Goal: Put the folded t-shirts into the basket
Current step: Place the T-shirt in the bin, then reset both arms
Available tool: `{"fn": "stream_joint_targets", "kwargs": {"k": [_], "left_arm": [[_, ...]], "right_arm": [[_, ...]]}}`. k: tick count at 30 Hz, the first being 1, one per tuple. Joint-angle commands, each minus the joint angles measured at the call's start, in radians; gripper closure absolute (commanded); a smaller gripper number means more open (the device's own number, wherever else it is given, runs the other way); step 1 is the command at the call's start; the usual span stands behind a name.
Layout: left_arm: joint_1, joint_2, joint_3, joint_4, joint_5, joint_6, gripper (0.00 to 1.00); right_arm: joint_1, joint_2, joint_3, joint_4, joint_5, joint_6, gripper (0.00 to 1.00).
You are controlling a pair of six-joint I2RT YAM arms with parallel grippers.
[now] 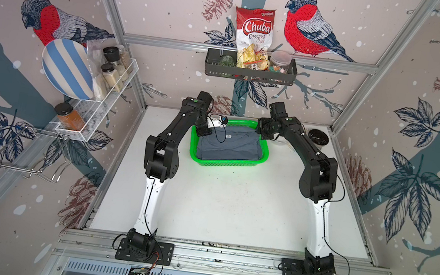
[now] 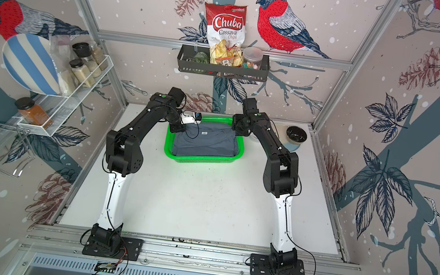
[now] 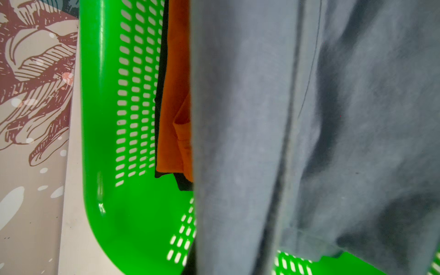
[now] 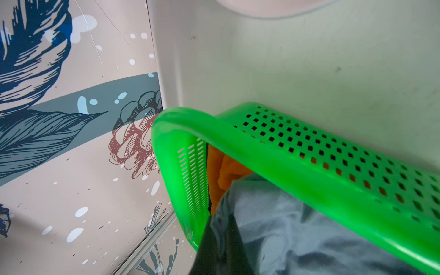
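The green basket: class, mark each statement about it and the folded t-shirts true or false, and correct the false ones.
1. The grey-blue t-shirt lies on top in the green basket. True.
2. The orange t-shirt lies outside the basket. False: it is inside, under the grey-blue t-shirt.
3. A black t-shirt shows beneath the orange t-shirt. True.
4. The basket stands at the near edge of the table. False: it stands at the far end, close to the back wall.
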Motion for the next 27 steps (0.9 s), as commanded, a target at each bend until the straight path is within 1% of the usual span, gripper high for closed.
{"fn": "stream_joint_targets", "kwargs": {"k": [1,3,5,6,7,8,9,10,11,12,15,20,22,24,27], "left_arm": [[0.006,0.015,0.016,0.035,-0.014,-0.008,0.95],[0.007,0.02,0.02,0.048,-0.014,-0.016,0.94],[0.007,0.025,0.024,0.054,-0.01,-0.025,0.88],[0.007,0.027,0.027,0.059,-0.008,-0.034,0.72],[0.007,0.028,0.03,0.065,-0.008,-0.047,0.52],[0.008,0.029,0.034,0.072,-0.01,-0.063,0.3],[0.009,0.028,0.038,0.08,-0.01,-0.079,0.2],[0.011,0.024,0.04,0.086,-0.006,-0.094,0.13],[0.014,0.017,0.042,0.089,0.004,-0.107,0.07],[0.018,0.008,0.043,0.094,0.015,-0.12,0.04],[0.026,-0.025,0.044,0.093,0.055,-0.164,0.04],[0.037,-0.126,-0.001,0.101,0.062,-0.222,0.03],[0.049,-0.183,-0.026,0.113,0.072,-0.254,0.03],[0.057,-0.24,-0.047,0.111,0.077,-0.284,0.03],[0.071,-0.342,-0.098,0.125,0.081,-0.367,0.03]], "right_arm": [[-0.006,0.008,0.011,0.042,0.03,0.019,1.0],[-0.008,0.014,0.012,0.057,0.026,0.019,1.0],[-0.008,0.019,0.012,0.074,0.023,0.022,1.0],[-0.008,0.021,0.013,0.079,0.019,0.024,0.94],[-0.008,0.022,0.013,0.085,0.017,0.026,0.8],[-0.009,0.023,0.014,0.088,0.016,0.024,0.66],[-0.008,0.021,0.019,0.087,0.016,0.02,0.52],[-0.008,0.019,0.025,0.084,0.017,0.013,0.42],[-0.009,0.017,0.034,0.077,0.018,0.004,0.35],[-0.008,0.012,0.042,0.065,0.022,-0.004,0.28],[-0.009,-0.018,0.039,0.053,0.027,-0.023,0.19],[-0.008,-0.121,-0.034,0.063,0.021,-0.077,0.14],[-0.008,-0.177,-0.069,0.06,0.031,-0.126,0.08],[-0.006,-0.244,-0.113,0.052,0.055,-0.176,0.01],[-0.008,-0.356,-0.193,0.057,0.089,-0.271,0.0]]}}
